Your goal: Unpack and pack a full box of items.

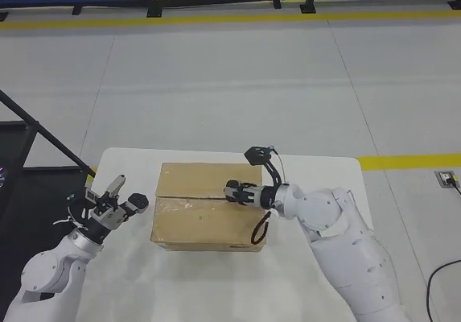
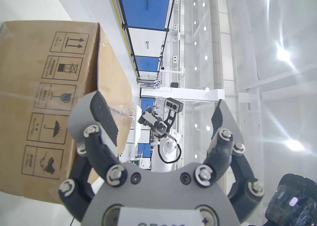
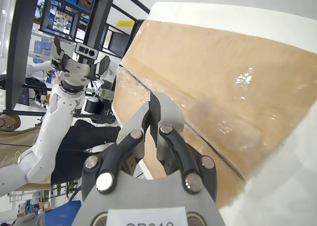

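Cardboard box (image 1: 206,216): right hand (image 3: 154,113) pinched over seam (image 3: 133,79), left hand (image 2: 158,109) splayed beside.

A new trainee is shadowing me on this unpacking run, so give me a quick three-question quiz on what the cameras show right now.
1. Multiple choice: which gripper is at the taped top seam of the cardboard box? A left, B right, C both.
2. True or false: the box's top flaps stand open.
3. Fill in: the left gripper, beside the box, has its fingers ____.
Key: 1 B, the right gripper, shut. 2 False, the flaps lie closed under clear tape. 3 open.
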Robot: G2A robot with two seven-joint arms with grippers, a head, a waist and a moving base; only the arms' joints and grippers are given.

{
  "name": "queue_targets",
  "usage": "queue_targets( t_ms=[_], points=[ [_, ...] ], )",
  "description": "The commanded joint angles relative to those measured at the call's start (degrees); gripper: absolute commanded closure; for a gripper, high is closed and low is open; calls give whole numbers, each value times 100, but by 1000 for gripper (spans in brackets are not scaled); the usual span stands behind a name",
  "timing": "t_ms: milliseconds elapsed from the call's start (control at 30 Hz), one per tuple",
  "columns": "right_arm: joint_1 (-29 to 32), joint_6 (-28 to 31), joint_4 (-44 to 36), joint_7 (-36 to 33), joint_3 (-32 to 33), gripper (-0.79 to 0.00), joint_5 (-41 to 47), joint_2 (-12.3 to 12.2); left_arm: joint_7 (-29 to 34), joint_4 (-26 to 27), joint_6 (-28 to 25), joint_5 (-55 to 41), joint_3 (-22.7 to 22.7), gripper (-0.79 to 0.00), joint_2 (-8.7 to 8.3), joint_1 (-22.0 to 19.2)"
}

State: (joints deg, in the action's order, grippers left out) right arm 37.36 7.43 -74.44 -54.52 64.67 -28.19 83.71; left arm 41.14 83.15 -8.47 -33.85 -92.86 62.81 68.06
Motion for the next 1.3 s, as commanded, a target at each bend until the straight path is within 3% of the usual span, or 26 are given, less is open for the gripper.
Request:
queue_targets(
  t_ms=[0, 133, 300, 667, 933, 1267],
  points=[
    [-345, -139, 505, -24, -293, 0, -4, 71, -7, -7, -16, -1, 20, -785, 3, 22],
    [-831, -265, 1284, -380, -584, 0, 295, 178, -23, -73, -10, -14, 71, -785, 10, 41],
    [-844, -425, 1452, -321, -431, 0, 292, 126, 78, -113, -5, -173, 80, -785, 14, 10],
    [-77, -1358, 238, -495, 232, 0, -214, -179, 228, -148, 43, -257, -36, -785, -14, -43],
    [433, -1299, -663, -25, 376, 0, -421, -274, -542, -225, -117, 692, 71, -785, -21, -42],
    [-112, -1045, 413, 384, -134, 0, -72, -135, -525, -395, -73, 890, 644, -785, 53, -243]
  ],
)
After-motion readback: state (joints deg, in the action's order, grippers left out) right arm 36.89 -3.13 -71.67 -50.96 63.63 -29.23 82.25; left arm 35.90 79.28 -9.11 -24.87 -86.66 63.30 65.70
